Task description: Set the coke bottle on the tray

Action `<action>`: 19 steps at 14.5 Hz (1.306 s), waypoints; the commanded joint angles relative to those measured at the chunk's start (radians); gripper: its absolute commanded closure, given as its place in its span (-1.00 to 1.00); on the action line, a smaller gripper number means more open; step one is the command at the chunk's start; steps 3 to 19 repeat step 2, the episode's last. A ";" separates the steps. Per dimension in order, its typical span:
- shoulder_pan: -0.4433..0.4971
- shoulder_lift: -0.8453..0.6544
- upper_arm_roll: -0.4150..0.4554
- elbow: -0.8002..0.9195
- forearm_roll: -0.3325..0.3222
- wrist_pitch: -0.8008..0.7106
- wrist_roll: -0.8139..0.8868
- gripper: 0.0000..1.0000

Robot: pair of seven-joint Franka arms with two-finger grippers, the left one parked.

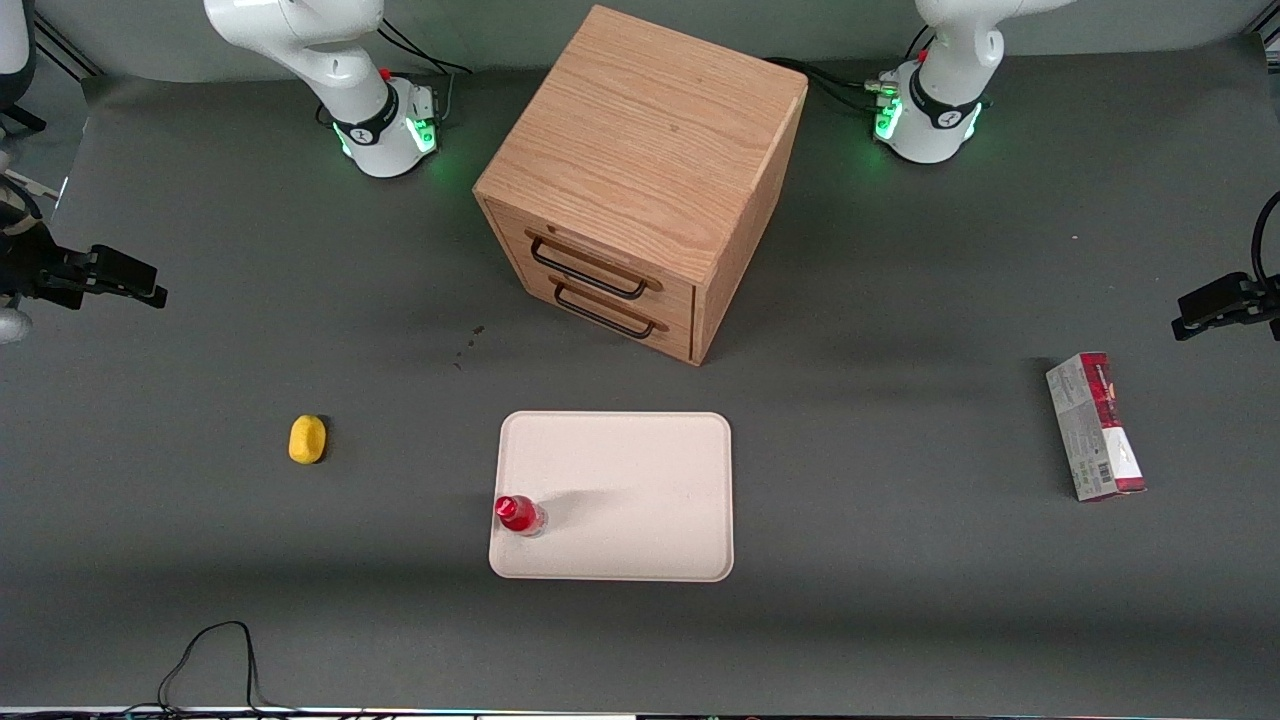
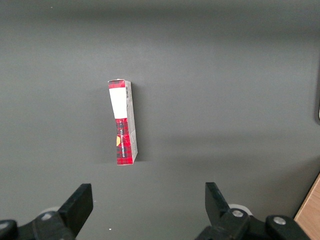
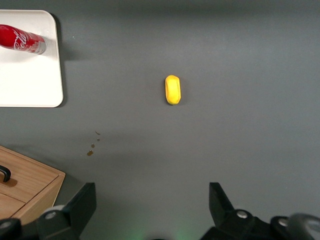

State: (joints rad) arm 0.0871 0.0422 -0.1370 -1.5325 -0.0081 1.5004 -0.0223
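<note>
Robot lab: bolted arms, grey-matted table (image 1: 900,560).

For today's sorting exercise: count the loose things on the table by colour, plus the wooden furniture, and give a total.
Red: 2, the bottle and carton
Yellow: 1, the lump
Cream-pink: 1, the tray
Wood: 1, the cabinet
Total: 5
The claw hangs open above the table.

The slim red coke bottle (image 1: 519,514) stood upright on the pale cream-pink tray (image 1: 640,490), near its corner toward the working arm's end.
</note>
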 commanded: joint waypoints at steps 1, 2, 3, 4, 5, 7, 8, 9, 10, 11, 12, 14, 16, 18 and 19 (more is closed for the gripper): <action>0.017 -0.019 -0.012 -0.011 -0.015 -0.009 -0.007 -1.00; 0.017 -0.019 -0.012 -0.011 -0.015 -0.009 -0.007 -1.00; 0.017 -0.019 -0.012 -0.011 -0.015 -0.009 -0.007 -1.00; 0.017 -0.019 -0.012 -0.011 -0.015 -0.009 -0.007 -1.00; 0.017 -0.019 -0.012 -0.011 -0.015 -0.009 -0.007 -1.00; 0.017 -0.019 -0.012 -0.011 -0.015 -0.009 -0.007 -1.00; 0.017 -0.019 -0.012 -0.011 -0.015 -0.009 -0.007 -1.00; 0.017 -0.019 -0.012 -0.011 -0.015 -0.009 -0.007 -1.00; 0.017 -0.019 -0.012 -0.011 -0.015 -0.009 -0.007 -1.00; 0.017 -0.019 -0.012 -0.011 -0.015 -0.009 -0.007 -1.00; 0.017 -0.019 -0.012 -0.011 -0.015 -0.009 -0.007 -1.00; 0.017 -0.019 -0.012 -0.011 -0.015 -0.009 -0.007 -1.00; 0.017 -0.019 -0.012 -0.011 -0.015 -0.009 -0.007 -1.00; 0.017 -0.019 -0.012 -0.011 -0.015 -0.009 -0.007 -1.00; 0.017 -0.019 -0.012 -0.011 -0.015 -0.009 -0.007 -1.00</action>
